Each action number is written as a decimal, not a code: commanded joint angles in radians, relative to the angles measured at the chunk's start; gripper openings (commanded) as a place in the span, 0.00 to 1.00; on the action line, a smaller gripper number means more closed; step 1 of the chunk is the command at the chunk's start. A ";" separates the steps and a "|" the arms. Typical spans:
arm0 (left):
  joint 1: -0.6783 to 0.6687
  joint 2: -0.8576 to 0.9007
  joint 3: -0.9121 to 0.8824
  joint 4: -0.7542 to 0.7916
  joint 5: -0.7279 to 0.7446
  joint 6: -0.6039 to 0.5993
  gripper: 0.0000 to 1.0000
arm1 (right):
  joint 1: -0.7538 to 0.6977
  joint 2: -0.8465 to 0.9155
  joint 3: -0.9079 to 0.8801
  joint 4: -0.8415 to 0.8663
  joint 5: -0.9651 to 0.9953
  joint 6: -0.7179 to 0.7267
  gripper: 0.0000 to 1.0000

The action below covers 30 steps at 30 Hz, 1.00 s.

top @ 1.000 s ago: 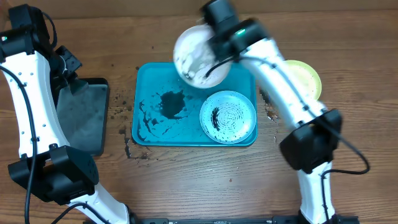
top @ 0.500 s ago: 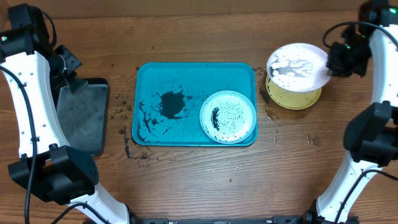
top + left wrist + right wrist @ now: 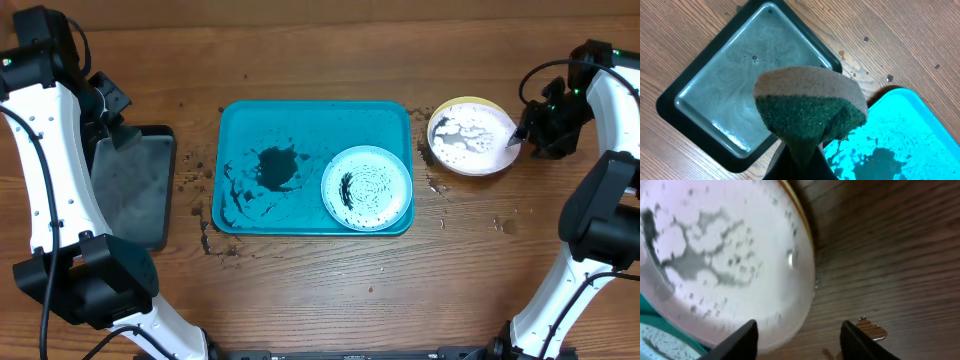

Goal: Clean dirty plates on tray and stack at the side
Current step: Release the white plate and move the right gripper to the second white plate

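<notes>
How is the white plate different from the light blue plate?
The white plate is stacked on the yellow-green plate, beside the turquoise tray; the light blue plate lies in that tray. The white one has pale grey smears; the blue one has black specks and a dark streak. Both are round, similar in size and dirty.

Bare tray (image 3: 300, 125) left of blue plate (image 3: 366, 187)
</notes>
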 commanded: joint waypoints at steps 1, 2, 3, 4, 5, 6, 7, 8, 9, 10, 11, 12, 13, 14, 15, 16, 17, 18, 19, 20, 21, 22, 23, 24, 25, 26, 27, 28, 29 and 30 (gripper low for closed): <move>-0.003 -0.001 0.001 0.003 0.008 0.020 0.04 | 0.008 -0.051 0.016 -0.019 -0.135 0.002 0.56; -0.003 -0.001 0.001 0.003 0.008 0.020 0.04 | 0.010 -0.051 0.020 -0.026 -0.175 0.002 0.56; -0.003 -0.001 0.001 0.003 0.009 0.019 0.04 | 0.016 -0.053 0.028 -0.037 -0.238 -0.012 0.55; -0.003 -0.001 0.001 0.003 0.016 0.020 0.04 | 0.024 -0.055 0.034 -0.043 -0.288 -0.039 0.55; -0.003 -0.001 0.001 0.004 0.027 0.020 0.04 | 0.038 -0.058 0.037 -0.047 -0.325 -0.072 0.55; -0.003 -0.001 0.001 0.004 0.035 0.020 0.04 | 0.052 -0.061 0.037 -0.048 -0.338 -0.089 0.55; -0.003 -0.001 0.001 0.004 0.041 0.020 0.04 | 0.075 -0.063 0.037 -0.048 -0.335 -0.094 0.55; -0.003 -0.001 0.001 0.004 0.042 0.020 0.04 | 0.097 -0.063 0.036 -0.049 -0.332 -0.104 0.55; -0.003 -0.001 0.001 0.004 0.041 0.020 0.04 | 0.135 -0.063 0.035 -0.048 -0.319 -0.108 0.52; -0.003 -0.001 0.001 0.004 0.041 0.020 0.04 | 0.155 -0.062 0.035 -0.047 -0.307 -0.107 0.50; -0.003 -0.001 0.001 0.003 0.041 0.020 0.04 | 0.188 -0.062 0.034 -0.047 -0.286 -0.107 0.47; -0.003 -0.001 0.001 0.003 0.042 0.020 0.04 | 0.224 -0.062 0.034 -0.048 -0.259 -0.107 0.45; -0.004 -0.001 0.001 0.003 0.042 0.020 0.04 | 0.266 -0.062 0.034 -0.048 -0.226 -0.107 0.46; -0.004 -0.001 0.001 0.003 0.042 0.020 0.04 | 0.285 -0.062 0.034 -0.047 -0.212 -0.107 0.46; -0.004 -0.001 0.001 0.003 0.042 0.020 0.04 | 0.329 -0.062 0.034 -0.044 -0.176 -0.107 0.46; -0.004 -0.001 0.001 0.003 0.042 0.020 0.04 | 0.364 -0.061 0.032 -0.040 -0.143 -0.106 0.46; -0.004 -0.001 0.001 0.003 0.042 0.020 0.04 | 0.393 -0.060 0.031 -0.034 -0.114 -0.105 0.46; -0.004 -0.001 0.001 0.003 0.042 0.020 0.04 | 0.422 -0.058 0.027 -0.023 -0.085 -0.100 0.46; -0.004 -0.001 0.001 0.003 0.042 0.020 0.04 | 0.448 -0.057 0.020 -0.011 -0.059 -0.094 0.46; -0.004 -0.001 0.001 0.003 0.042 0.020 0.04 | 0.492 -0.053 0.003 0.020 -0.012 -0.063 0.46; -0.004 -0.001 0.001 0.003 0.042 0.019 0.04 | 0.518 -0.053 -0.014 0.047 0.011 -0.052 0.45; -0.004 -0.001 0.001 0.003 0.042 0.020 0.04 | 0.536 -0.053 -0.028 0.071 0.023 -0.053 0.45; -0.004 -0.001 0.001 0.003 0.042 0.020 0.04 | 0.557 -0.053 -0.044 0.100 0.041 -0.054 0.45; -0.004 -0.001 0.001 0.003 0.042 0.020 0.04 | 0.573 -0.053 -0.055 0.123 0.059 -0.053 0.45; -0.004 -0.001 0.001 0.004 0.042 0.020 0.04 | 0.589 -0.053 -0.064 0.149 0.077 -0.054 0.43; -0.004 -0.001 0.001 0.004 0.042 0.020 0.04 | 0.603 -0.053 -0.074 0.180 0.104 -0.059 0.42; -0.004 -0.001 0.001 0.004 0.042 0.020 0.04 | 0.613 -0.053 -0.080 0.201 0.126 -0.058 0.41; -0.004 -0.001 0.001 0.003 0.042 0.020 0.05 | 0.625 -0.053 -0.090 0.227 0.154 -0.060 0.40; -0.004 -0.001 0.001 0.003 0.042 0.020 0.04 | 0.639 -0.053 -0.100 0.248 0.174 -0.088 0.40; -0.004 -0.001 0.001 0.003 0.042 0.020 0.04 | 0.644 -0.053 -0.108 0.257 0.174 -0.111 0.40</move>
